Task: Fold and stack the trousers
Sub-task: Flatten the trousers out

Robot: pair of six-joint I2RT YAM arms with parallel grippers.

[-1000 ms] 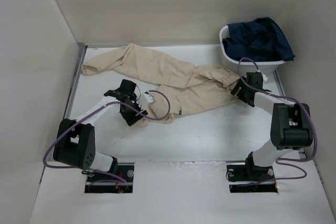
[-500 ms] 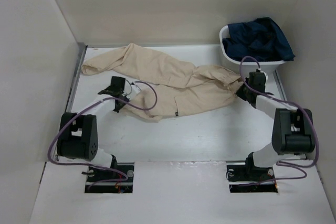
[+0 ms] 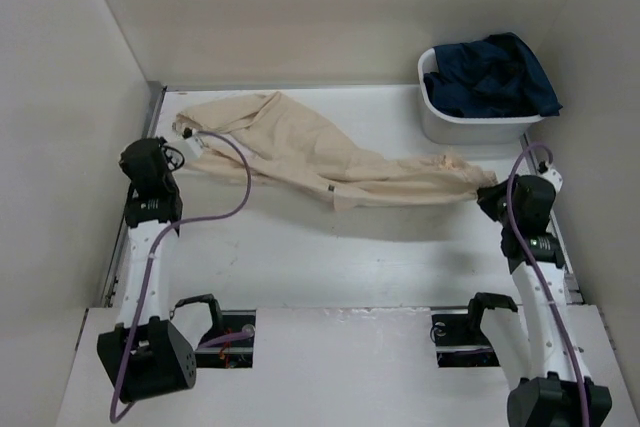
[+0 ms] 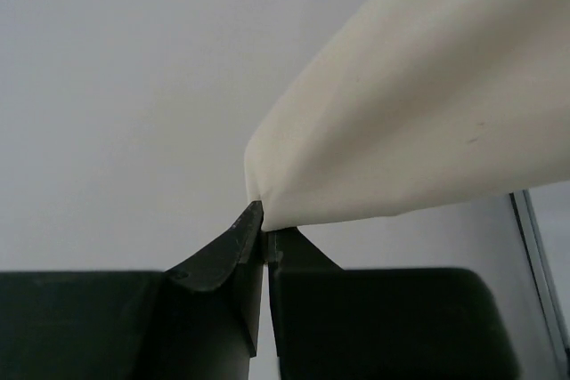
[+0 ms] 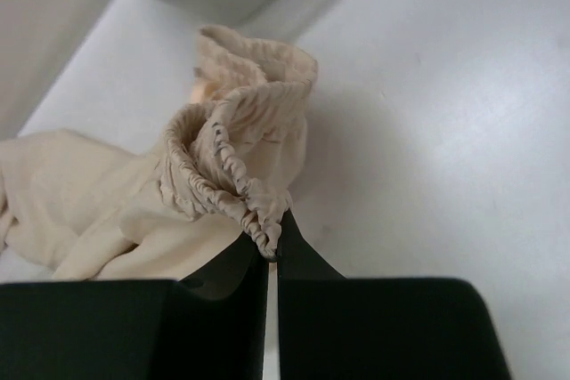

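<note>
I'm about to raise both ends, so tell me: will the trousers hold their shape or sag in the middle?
Probably floppy: the trousers drape and crease between the two grips, so the middle should sag. Likely light: the left gripper holds them by a thin pinched corner. The right gripper pinches the gathered elastic edge, which may stretch.

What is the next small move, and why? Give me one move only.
Probably lower both grippers together to lay the trousers flat on the table. The left gripper is shut on one end and the right gripper on the gathered waistband, so the cloth is drawn out long between them, and the left end looks lifted. Spread like this, it seems ready to set down for folding.
</note>
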